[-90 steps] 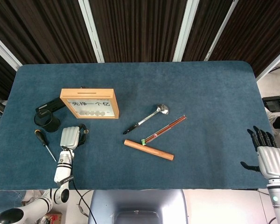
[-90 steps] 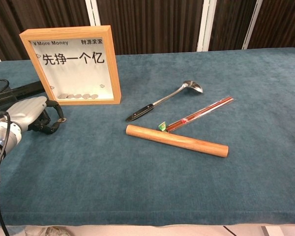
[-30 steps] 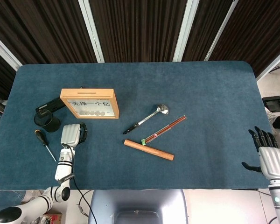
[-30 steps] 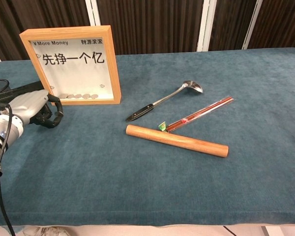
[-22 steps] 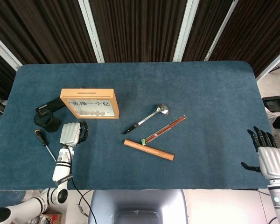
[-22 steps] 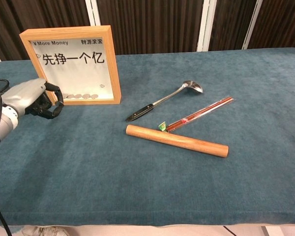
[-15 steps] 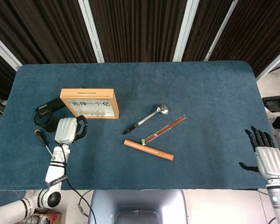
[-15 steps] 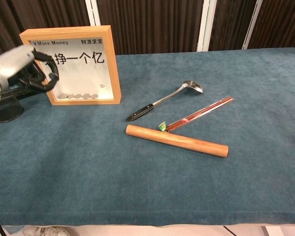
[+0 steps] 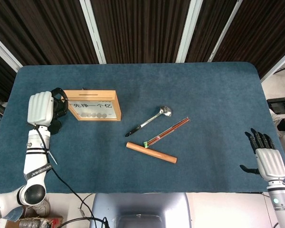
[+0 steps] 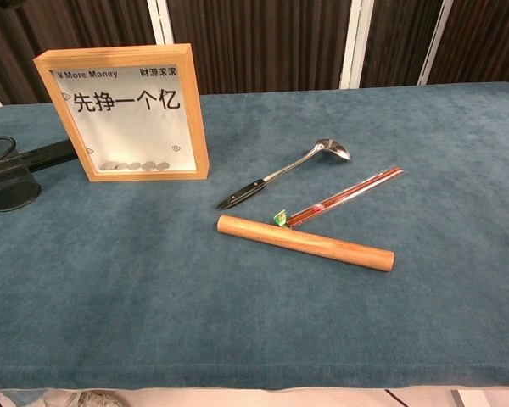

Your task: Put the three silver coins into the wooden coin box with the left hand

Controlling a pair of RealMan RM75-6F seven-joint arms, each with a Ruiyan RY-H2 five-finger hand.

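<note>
The wooden coin box stands upright at the table's left, with several silver coins lying along the bottom behind its clear front. My left hand is raised just left of the box's top edge, seen only in the head view. Its fingers are curled in toward the box, and they hide the silver coin they pinch. I see no loose coins on the cloth. My right hand hangs open over the table's front right corner, fingers spread.
A black mesh cup and a flat black item sit left of the box. A steel ladle, packaged chopsticks and a wooden rolling pin lie mid-table. Blue cloth covers the table.
My left hand rose from the cloth in front of the box and moved back-left to the box's top left edge, leaving the chest view. The right hand barely shifted.
</note>
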